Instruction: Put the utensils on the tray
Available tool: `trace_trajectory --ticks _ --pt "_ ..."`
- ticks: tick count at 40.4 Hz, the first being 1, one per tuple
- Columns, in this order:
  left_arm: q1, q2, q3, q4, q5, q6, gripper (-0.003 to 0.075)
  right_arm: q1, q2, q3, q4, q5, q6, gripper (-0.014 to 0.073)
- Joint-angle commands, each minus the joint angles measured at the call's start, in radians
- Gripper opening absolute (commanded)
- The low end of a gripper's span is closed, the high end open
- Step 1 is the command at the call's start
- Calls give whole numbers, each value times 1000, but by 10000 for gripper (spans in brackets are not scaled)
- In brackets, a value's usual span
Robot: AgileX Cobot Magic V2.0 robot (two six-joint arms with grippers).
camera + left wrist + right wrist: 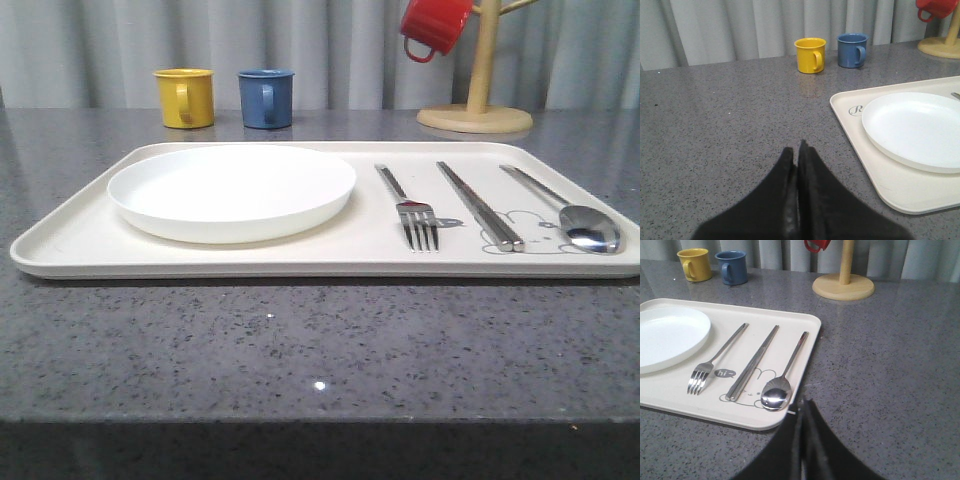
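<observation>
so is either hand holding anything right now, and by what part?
Nothing is held. The left hand and right hand are both shut and empty; the fork, chopsticks and spoon lie on the tray.

The tray (70,245) is cream with a grey rabbit drawing (752,385). The plate (232,190) is white. The fork (412,212), chopsticks (480,205) and spoon (580,222) are shiny silver. The worktop (300,340) is speckled grey.

Shiny metal fork (412,209), matt cream tray (70,245)
</observation>
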Motion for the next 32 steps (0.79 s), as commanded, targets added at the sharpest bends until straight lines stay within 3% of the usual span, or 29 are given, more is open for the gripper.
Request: trace_trajectory --ticks 1,10,24,32 --pt "2 9 -24 -3 -79 -6 -18 1 11 -22 -14 -84 -11 -69" --pt "4 -9 5 -7 -111 -6 -18 1 11 -22 -14 -84 -11 -69" --pt "132 -257 236 -11 -152 -6 -18 1 11 -22 -14 -84 -11 -69" --pt "138 -250 357 -11 -312 -6 -18 1 11 -22 -14 -84 -11 -69"
